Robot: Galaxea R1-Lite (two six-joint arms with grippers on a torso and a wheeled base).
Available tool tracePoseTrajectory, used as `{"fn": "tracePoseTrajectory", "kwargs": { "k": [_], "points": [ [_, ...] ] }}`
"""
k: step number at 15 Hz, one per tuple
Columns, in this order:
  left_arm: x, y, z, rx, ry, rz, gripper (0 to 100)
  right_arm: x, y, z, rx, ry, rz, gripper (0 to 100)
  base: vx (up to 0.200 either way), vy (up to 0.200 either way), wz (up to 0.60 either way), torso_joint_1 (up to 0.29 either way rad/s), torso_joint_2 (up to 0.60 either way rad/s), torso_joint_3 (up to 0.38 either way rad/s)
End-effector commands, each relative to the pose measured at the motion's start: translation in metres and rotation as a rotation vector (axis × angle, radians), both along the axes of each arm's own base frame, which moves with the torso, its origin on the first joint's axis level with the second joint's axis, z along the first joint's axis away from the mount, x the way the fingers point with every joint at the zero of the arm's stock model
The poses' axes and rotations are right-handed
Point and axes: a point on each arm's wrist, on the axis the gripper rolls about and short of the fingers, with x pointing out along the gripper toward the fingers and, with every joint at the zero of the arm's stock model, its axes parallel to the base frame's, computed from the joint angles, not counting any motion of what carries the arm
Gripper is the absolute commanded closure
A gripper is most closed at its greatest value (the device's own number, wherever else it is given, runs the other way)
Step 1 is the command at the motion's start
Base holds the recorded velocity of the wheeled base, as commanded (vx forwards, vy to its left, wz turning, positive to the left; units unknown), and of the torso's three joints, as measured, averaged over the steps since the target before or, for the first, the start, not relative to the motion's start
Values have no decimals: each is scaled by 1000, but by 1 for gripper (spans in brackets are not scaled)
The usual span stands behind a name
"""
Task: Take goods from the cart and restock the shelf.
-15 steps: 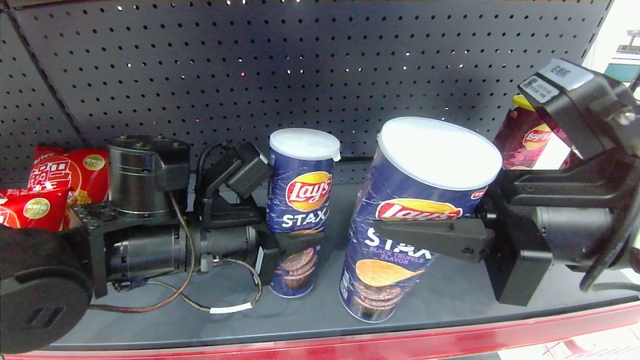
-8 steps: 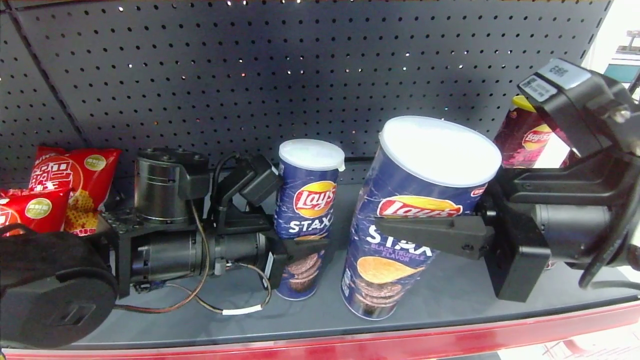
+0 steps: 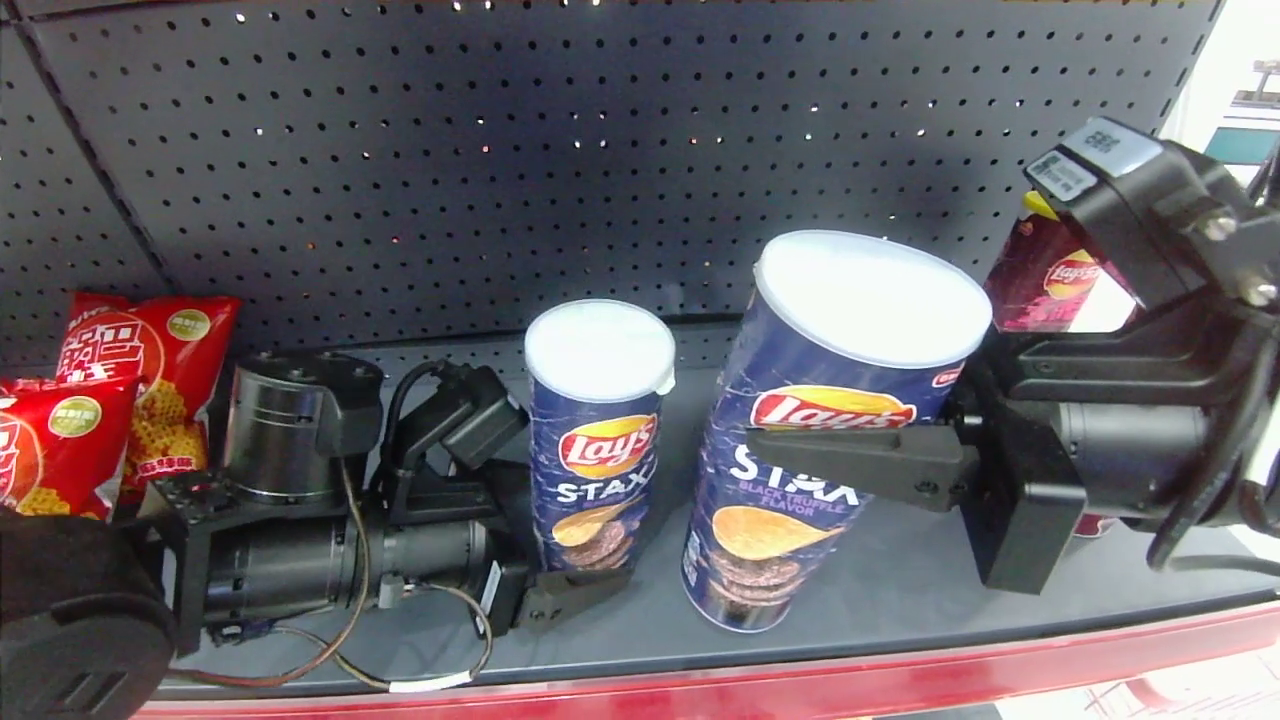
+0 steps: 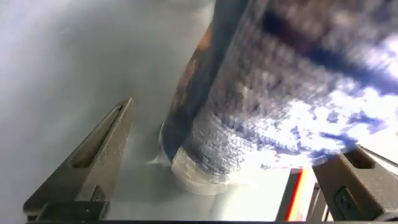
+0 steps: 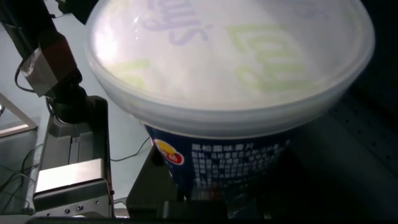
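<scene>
Left gripper (image 4: 230,137) gapes wide around the base of the upright white-lidded blue cardboard crisp tube (image 3: 598,440), while right gripper (image 3: 800,440) clamps a matching tube (image 3: 770,540), top tilted toward it, near the front edge of the grey metal shelf (image 3: 900,590).

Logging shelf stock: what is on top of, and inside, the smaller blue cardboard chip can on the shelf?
A white plastic lid caps the smaller blue cardboard chip can. Its contents cannot be seen: the lid and opaque wall cover them.

Glossy printed right can (image 3: 775,540) and left can (image 3: 595,450), frosted plastic lids (image 3: 870,290), matt perforated metal back panel (image 3: 450,150), shiny snack bags (image 3: 150,370)
</scene>
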Motion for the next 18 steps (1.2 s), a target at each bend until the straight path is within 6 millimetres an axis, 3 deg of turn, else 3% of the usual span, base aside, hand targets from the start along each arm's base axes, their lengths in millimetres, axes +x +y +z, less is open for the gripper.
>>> {"fn": "tracePoseTrajectory", "kwargs": {
  "k": [1, 12, 16, 18],
  "points": [
    [-9, 14, 7, -17, -27, 26, 0, 0, 1, -1, -3, 2, 3, 100, 0, 0, 0, 0, 0, 0],
    [-30, 51, 27, -63, -109, 131, 0, 0, 2, -4, -11, 9, 4, 100, 0, 0, 0, 0, 0, 0],
    [-45, 78, 36, -85, -169, 234, 0, 2, 2, -3, -11, 9, -3, 100, 0, 0, 0, 0, 0, 0],
    [-69, 100, 43, -109, -243, 319, 0, 3, 3, -5, -15, 13, -5, 100, 0, 0, 0, 0, 0, 0]
  ]
}}
